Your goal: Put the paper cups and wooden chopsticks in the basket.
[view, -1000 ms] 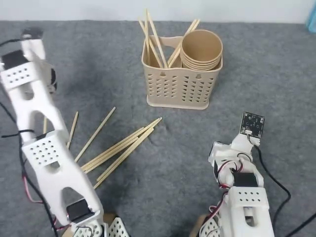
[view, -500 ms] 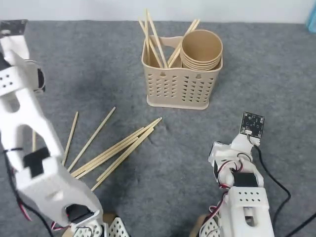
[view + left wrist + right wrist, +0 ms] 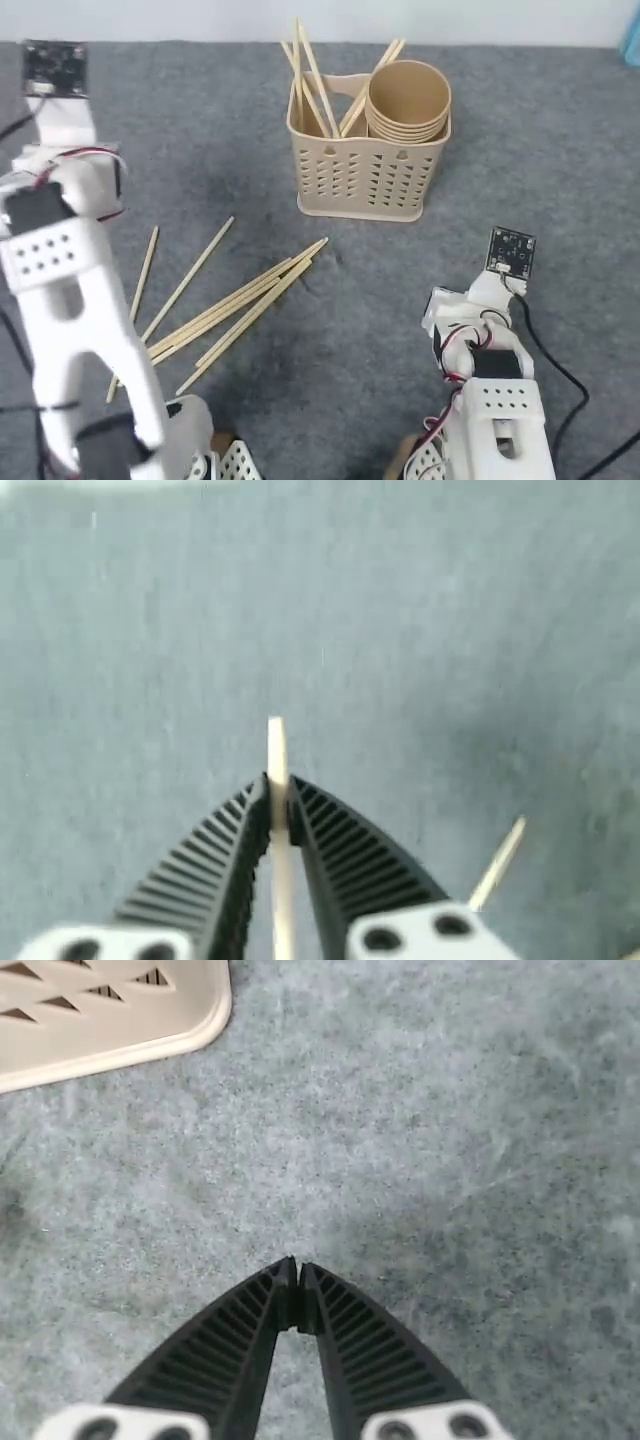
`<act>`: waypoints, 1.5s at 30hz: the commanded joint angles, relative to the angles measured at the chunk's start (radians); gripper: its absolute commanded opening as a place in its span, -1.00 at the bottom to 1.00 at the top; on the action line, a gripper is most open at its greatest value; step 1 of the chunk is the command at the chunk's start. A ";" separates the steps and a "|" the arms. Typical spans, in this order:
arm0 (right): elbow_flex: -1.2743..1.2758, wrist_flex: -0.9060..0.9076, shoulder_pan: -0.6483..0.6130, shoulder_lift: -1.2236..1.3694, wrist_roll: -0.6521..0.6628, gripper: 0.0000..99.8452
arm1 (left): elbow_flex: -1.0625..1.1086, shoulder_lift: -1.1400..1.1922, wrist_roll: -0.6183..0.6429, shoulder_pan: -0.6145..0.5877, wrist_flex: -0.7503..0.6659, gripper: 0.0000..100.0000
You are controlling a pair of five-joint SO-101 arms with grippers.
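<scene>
The grey felt-like table surface [image 3: 540, 180] is seen across the whole high view. The white left arm [image 3: 60, 260] is stretched along the left edge of the frame, from the lower left up to the upper left. The smaller-looking white right arm [image 3: 495, 400] is placed in the lower right.

A beige plastic basket with small triangular holes [image 3: 365, 175] is stood at the upper centre of the frame. A stack of brown paper cups [image 3: 408, 100] is set upright in its right part, and several thin wooden chopsticks [image 3: 312, 75] are leaned in its left part, with their ends above the rim.

More loose wooden chopsticks [image 3: 240, 300] are laid flat on the surface at the centre left, below the basket with the nearest ends close to it.

The black ribbed claw of the left gripper [image 3: 278, 785] is closed on one pale wooden chopstick [image 3: 276, 740], whose end is shown past the fingertips. The right gripper [image 3: 298, 1270] is closed with nothing between its jaws, over bare surface near a corner of the basket.
</scene>
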 commanded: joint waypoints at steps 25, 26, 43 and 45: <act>-0.008 -0.024 0.005 -0.025 0.020 -0.98 | 0.061 -0.196 0.499 0.463 -1.057 -0.98; -0.008 -0.024 0.005 -0.025 0.020 -0.98 | 0.061 -0.196 0.497 0.483 -1.108 -0.98; -0.012 -0.024 0.007 -0.025 0.049 -0.98 | 0.111 0.081 0.434 0.671 -1.353 -0.98; -0.012 -0.025 0.007 -0.025 0.071 -0.98 | 0.162 0.083 0.434 0.672 -1.355 -0.98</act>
